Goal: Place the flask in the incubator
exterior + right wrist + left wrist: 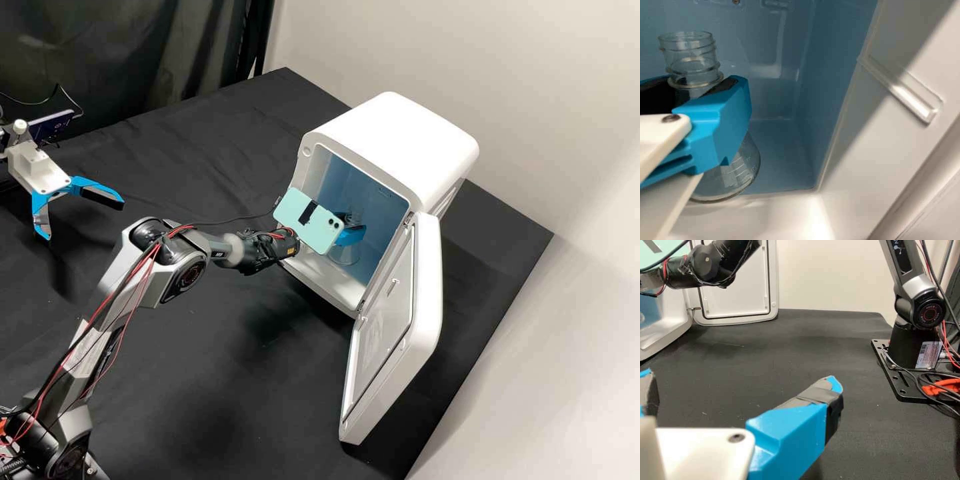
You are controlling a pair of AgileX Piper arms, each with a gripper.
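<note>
Conical flask sits on the incubator floor, right gripper clamped round its neck; next, release and back out gently

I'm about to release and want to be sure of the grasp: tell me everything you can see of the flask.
The flask is a clear, empty-looking conical vessel, glass or plastic, with a threaded open neck, no cap and faint graduation marks on its wide body. It stands upright inside the incubator, near the front of the blue chamber. The right end effector is closed around its neck just below the thread. The base is at floor level; I cannot tell whether it touches.
</note>
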